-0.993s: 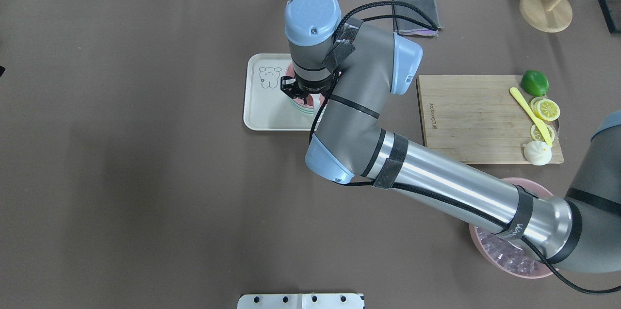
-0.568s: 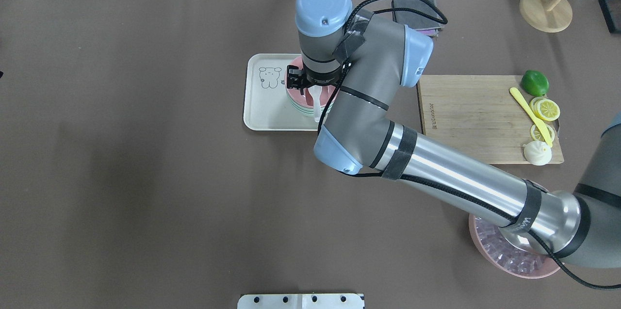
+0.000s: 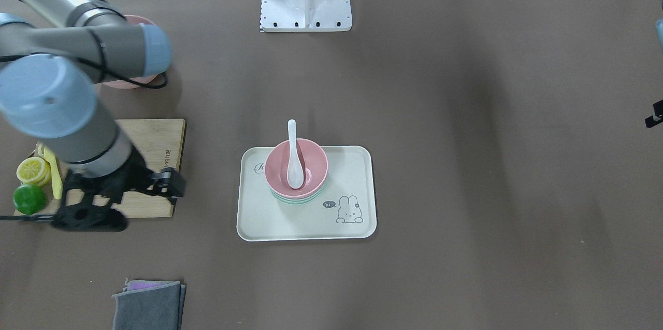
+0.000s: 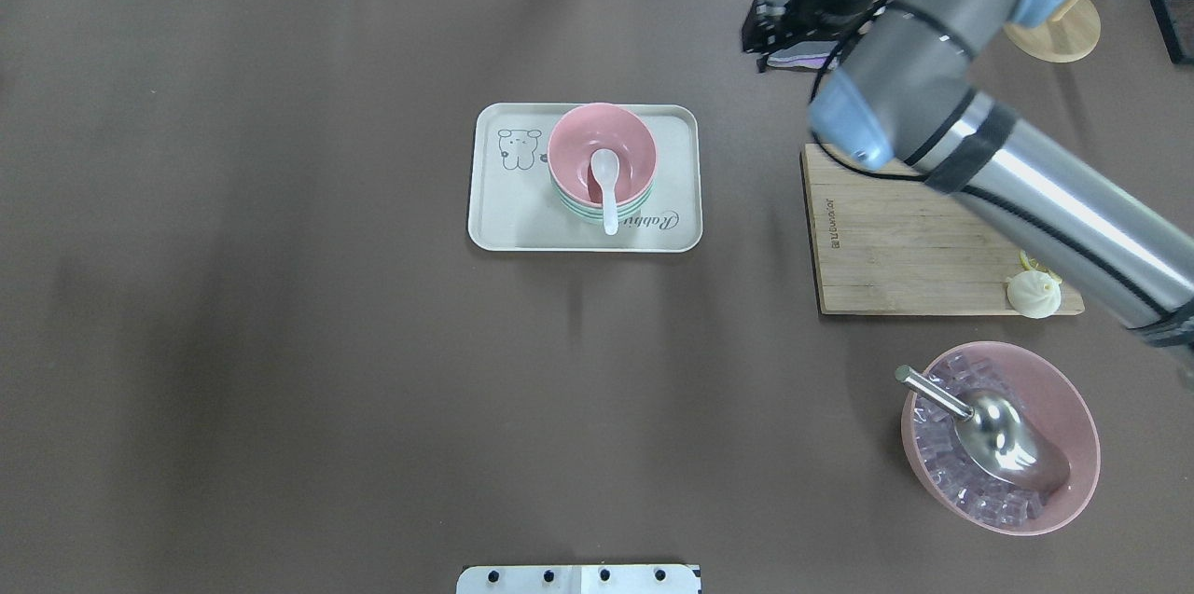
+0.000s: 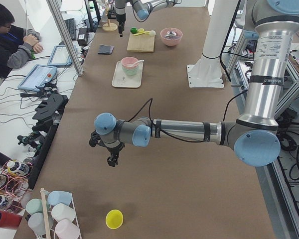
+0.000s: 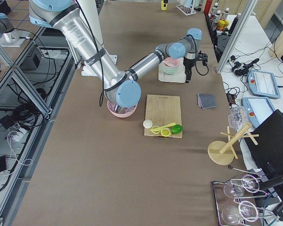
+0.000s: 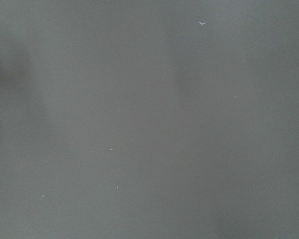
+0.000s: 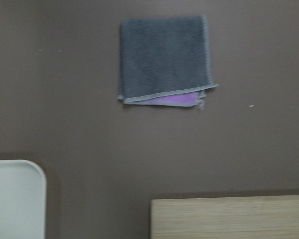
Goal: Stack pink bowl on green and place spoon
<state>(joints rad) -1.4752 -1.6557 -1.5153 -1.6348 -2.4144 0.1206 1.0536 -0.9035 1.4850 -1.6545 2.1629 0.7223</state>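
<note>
Right fingers [image 6: 186,73] withdrawn past tray [image 4: 485,230] edge, spoon [image 4: 606,184] in pink bowl [image 4: 578,137], fingers' opening unclear

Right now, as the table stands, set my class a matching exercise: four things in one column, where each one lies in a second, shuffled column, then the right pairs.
Things
1. white spoon
2. pink bowl
3. metal scoop
4. grey cloth

Places
A. flat on the bare table
B. in the bowl of ice cubes
C. stacked on the green bowl, on the tray
D. inside the pink bowl, handle over its rim

Pairs: 1-D, 2-C, 3-B, 4-A
</note>
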